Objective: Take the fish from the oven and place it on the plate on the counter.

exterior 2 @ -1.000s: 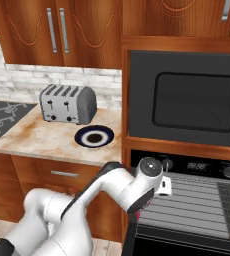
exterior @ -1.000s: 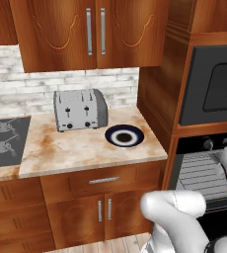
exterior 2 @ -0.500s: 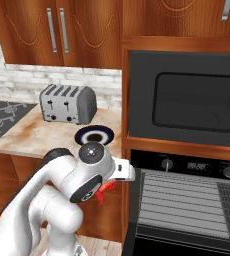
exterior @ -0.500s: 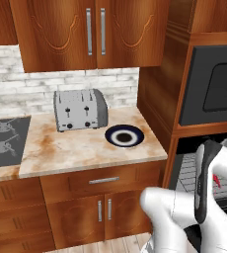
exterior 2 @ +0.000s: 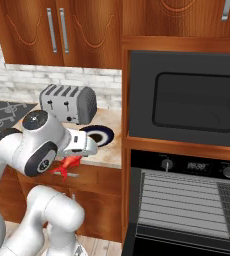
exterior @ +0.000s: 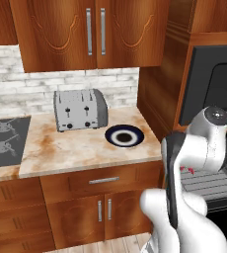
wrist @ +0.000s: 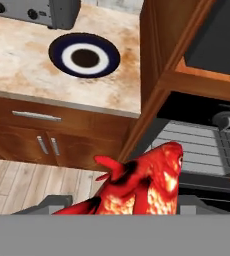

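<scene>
Fish (wrist: 142,185) is in the gripper (exterior 2: 67,167), clamped between the jaws and hanging in the air out in front of the cabinets, left of the oven (exterior 2: 187,200) and lower than the counter (exterior: 81,148) top. In your right base view it shows as a red shape under the hand; in the left base view you get just a red fleck (exterior: 187,169) past the arm. In the hand view its tail end is cut off at the bottom, and the finger tips show on either side of it.

Plate (exterior: 124,136) sits bare on the counter's right end, near the front edge, just right of and nearer than the toaster (exterior: 80,109). The two are apart.

Counter is tan marbled stone over wood drawers and doors. White brick backsplash behind, wood wall cabinets (exterior: 93,32) above, light plank floor (wrist: 32,185) below.

Gas hob (exterior: 4,141) is at the far left, cut off by the frame. Oven stands open with grey wire racks (exterior 2: 182,200) showing; knobs above them. Microwave (exterior 2: 187,97) sits over it.

In the right base view the arm's white hand overlaps the plate's near rim. In the left base view the arm covers the oven's left side.
</scene>
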### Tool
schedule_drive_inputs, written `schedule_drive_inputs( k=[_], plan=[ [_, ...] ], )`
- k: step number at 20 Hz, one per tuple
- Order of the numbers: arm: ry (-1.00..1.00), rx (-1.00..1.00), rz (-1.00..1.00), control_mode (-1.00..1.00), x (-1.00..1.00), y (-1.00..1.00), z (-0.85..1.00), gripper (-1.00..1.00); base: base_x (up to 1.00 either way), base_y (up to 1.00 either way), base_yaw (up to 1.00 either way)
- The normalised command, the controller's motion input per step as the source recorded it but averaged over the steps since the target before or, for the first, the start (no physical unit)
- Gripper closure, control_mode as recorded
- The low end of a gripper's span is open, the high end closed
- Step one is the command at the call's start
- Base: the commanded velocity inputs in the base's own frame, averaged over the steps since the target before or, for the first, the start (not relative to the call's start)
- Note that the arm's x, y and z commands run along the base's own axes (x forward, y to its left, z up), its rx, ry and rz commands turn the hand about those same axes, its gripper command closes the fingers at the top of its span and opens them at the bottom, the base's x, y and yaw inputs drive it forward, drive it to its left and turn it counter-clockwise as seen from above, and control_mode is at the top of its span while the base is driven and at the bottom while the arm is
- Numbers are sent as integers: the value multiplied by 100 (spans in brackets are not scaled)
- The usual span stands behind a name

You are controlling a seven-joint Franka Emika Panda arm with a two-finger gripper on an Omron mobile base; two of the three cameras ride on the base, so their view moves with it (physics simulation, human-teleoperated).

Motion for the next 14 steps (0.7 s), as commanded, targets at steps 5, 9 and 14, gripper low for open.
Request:
schedule_drive_inputs(
  k=[5, 9, 14],
  plan=[
    [8, -5, 0, -100, 65, 91, 16, 100, 0, 0, 0],
    [13, -2, 0, -100, 89, 61, -2, 100, 0, 0, 0],
    [22, 0, 3, -100, 100, 8, -39, 100, 0, 0, 0]
  ],
)
